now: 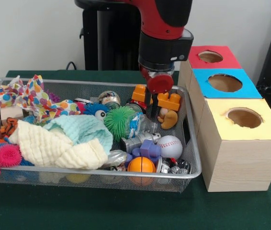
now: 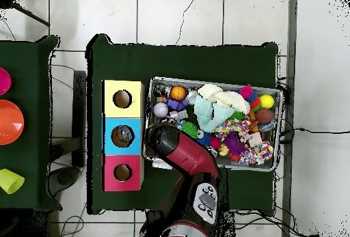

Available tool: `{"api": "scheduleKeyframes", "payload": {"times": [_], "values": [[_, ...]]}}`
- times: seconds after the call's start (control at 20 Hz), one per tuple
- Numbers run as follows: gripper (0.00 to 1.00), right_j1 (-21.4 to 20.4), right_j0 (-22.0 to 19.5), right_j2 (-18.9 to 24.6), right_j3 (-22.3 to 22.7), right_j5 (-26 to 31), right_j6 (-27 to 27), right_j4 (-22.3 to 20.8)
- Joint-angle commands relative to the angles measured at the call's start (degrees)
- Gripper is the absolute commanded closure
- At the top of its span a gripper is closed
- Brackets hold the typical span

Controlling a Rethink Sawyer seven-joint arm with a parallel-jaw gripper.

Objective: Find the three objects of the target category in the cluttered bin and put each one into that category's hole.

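Reading the front view from left to right: a wire-mesh bin on the green counter holds a spotted cloth, a cream knitted cloth and a pale-blue cloth at its left, then a green spiky ball, an orange ball and a baseball. The hand hangs low over the bin's far right corner, beside an orange block toy; its fingers are parted, but whether they hold anything between them cannot be told. Right of the bin stand three boxes with holes: the red box, the blue box and the yellow box. The target category is not evident; candidates lie mixed in the clutter. Judgement: the search-and-grasp step is in hand; descend straight onto one isolated object, avoid snagging mesh or cloth, and lift clear before crossing to the holes.
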Motion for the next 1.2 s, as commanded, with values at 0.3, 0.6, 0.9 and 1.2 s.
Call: {"api": "scheduleKeyframes", "payload": {"times": [0.3, 0.6, 0.9, 1.2], "values": [[0.00, -2.85, -1.57, -0.10, -2.91, 10.10, 5.42, -1.84], [0.00, -0.37, -3.12, 3.31, -2.90, 4.81, 4.34, -1.09], [0.00, 1.39, -2.42, 2.07, -7.14, 8.10, 5.35, -1.63], [0.00, 2.20, -1.74, 1.55, -8.17, 8.16, 6.57, -1.23]]}}
